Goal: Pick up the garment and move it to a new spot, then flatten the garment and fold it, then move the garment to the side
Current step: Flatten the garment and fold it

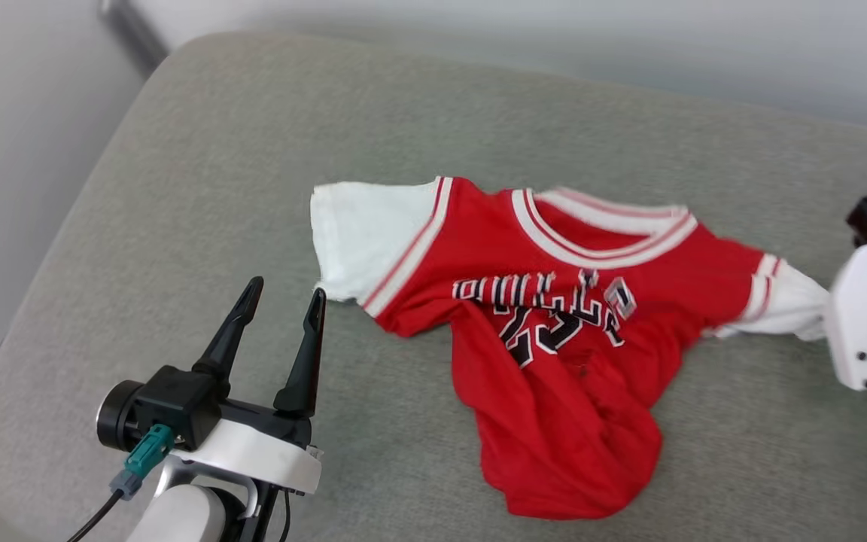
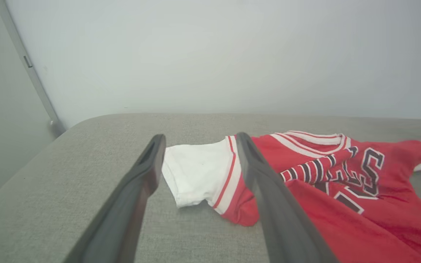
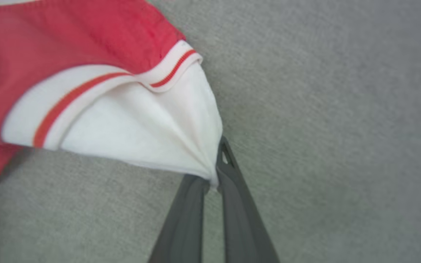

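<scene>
The garment [image 1: 554, 339] is a red jersey lying crumpled, chest up, on the grey cushion [image 1: 200, 165]; its black lettering is creased and its lower half is bunched toward me. My left gripper [image 1: 287, 288] stands open just left of the white left sleeve [image 1: 362, 237], with nothing between its fingers. In the left wrist view that sleeve [image 2: 196, 175] shows between the left gripper's [image 2: 200, 138] spread fingers, further off. My right gripper [image 3: 216, 171] is shut on the tip of the white right sleeve [image 3: 152, 128], which is drawn taut. In the head view its white wrist housing [image 1: 862, 324] hides the fingers.
The cushion's rounded left edge [image 1: 65, 226] drops off beside a pale wall [image 1: 12, 113]. A dark strip [image 1: 132, 34] runs along the wall at the back left corner. Bare cushion lies left of the garment and in front of it.
</scene>
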Controlling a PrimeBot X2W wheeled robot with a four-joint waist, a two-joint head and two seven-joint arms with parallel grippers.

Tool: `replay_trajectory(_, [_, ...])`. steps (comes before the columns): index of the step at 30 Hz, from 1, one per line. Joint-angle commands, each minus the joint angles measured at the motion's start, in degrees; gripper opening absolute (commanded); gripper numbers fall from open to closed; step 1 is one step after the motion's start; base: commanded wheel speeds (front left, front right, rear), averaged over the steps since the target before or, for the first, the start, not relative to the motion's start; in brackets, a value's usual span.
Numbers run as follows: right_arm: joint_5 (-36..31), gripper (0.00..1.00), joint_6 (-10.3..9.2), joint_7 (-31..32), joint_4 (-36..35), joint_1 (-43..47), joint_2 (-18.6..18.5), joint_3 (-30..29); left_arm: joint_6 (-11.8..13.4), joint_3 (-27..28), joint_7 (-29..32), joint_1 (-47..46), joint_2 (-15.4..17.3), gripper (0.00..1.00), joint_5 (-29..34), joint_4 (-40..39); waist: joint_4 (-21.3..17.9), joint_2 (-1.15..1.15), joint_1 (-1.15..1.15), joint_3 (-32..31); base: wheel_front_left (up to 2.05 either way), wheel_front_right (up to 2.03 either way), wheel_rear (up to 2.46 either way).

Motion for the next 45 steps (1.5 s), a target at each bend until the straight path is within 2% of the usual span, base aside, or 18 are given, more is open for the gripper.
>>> replay_trajectory(1, [0.47, 0.0, -0.04, 0.21, -0.71, 0.97, -0.92, -0.05, 0.35, 0.06, 0.11, 0.61, 0.13, 1.0, -0.06, -0.38, -2.69, 0.0, 0.0, -2.36, 0.0, 0.0, 0.0])
replay_trajectory(8, [1.23, 0.0, -0.05, 2.44, -5.07, 5.78, -9.94, -2.48, 0.84, 0.22, 1.1, 1.64, 0.56, 1.0, -0.86, -2.79, -6.43, 0.0, 0.0, -3.27, 0.0, 0.0, 0.0])
replay_trajectory(12, [-0.45, 0.0, -0.04, 1.3, -3.51, 7.99, -12.73, -4.86, 1.12, 0.29, 1.48, 1.16, 0.75, 1.0, -1.01, -3.7, -7.0, 0.0, 0.0, -2.5, 0.0, 0.0, 0.0])
replay_trajectory(14, [-1.92, 0.0, -0.05, 0.19, -1.96, 8.8, -12.94, -5.64, 1.01, 0.06, 1.64, 0.55, 0.82, 1.0, -0.89, -3.99, -7.04, 0.0, 0.0, -2.01, 0.0, 0.0, 0.0])
replay_trajectory(15, [-2.38, 0.64, -0.05, -0.75, -1.06, 8.79, -12.33, -6.62, 0.96, -0.03, 1.72, 0.33, 0.83, 1.0, -0.81, -4.0, -7.03, 0.0, 0.0, -1.87, 0.0, 0.0, 0.0])
replay_trajectory(16, [-2.13, 1.0, -0.05, -1.22, 0.03, 8.76, -10.99, -7.77, 0.95, -0.11, 1.77, 0.25, 0.83, 1.0, -0.77, -3.89, -7.05, 0.0, 0.0, -1.86, 0.0, 0.0, 0.0])
replay_trajectory(18, [-1.08, 1.0, -0.03, -2.01, 0.78, 8.34, -8.09, -9.08, 1.11, 0.08, 1.93, 0.34, 0.89, 1.0, -1.17, -3.54, -7.37, 0.0, 0.0, -2.13, 0.0, 0.0, 0.0])
replay_trajectory(24, [-4.09, 1.0, -0.03, -6.92, -2.13, 6.31, -5.45, -10.62, 1.29, 1.35, 2.29, 0.88, 1.91, 1.0, -2.07, -3.07, -9.32, 0.0, 0.0, -4.66, 0.0, 0.0, 0.0])
replay_trajectory(27, [-2.44, 1.0, -0.02, -9.08, -4.99, 5.76, -0.39, -14.44, 1.62, 2.63, 2.14, 1.99, 2.11, 1.0, -3.61, -3.31, -10.89, 0.0, 0.0, -6.31, 0.0, 0.0, 0.0])
replay_trajectory(29, [-2.52, 1.0, -0.05, -10.95, -8.12, 6.58, 1.43, -16.43, 1.65, 3.37, 2.09, 2.81, 2.83, 1.0, -4.1, -3.1, -11.91, 0.0, 0.0, -7.24, 0.0, 0.0, 0.0])
replay_trajectory(37, [-6.56, 1.0, -0.04, -24.0, -22.03, 14.73, 14.35, -25.75, 1.55, 5.72, 1.81, 4.53, 4.66, 1.0, -5.92, -4.28, -15.39, 0.0, 0.0, -9.1, 0.0, 0.0, 0.0])
replay_trajectory(43, [-7.64, 1.0, -0.03, -34.38, -30.17, 22.32, 23.58, -28.18, 0.77, 6.13, 2.73, 3.21, 6.39, 1.0, -6.09, -5.41, -17.68, 0.0, 0.0, -9.0, 0.0, 0.0, 0.0])
replay_trajectory(45, [-7.46, 1.0, -0.03, -37.09, -31.97, 24.06, 25.04, -27.77, 0.03, 5.79, 3.7, 2.09, 7.21, 1.0, -5.99, -5.81, -18.51, 0.0, 0.0, -8.55, 0.0, 0.0, 0.0])
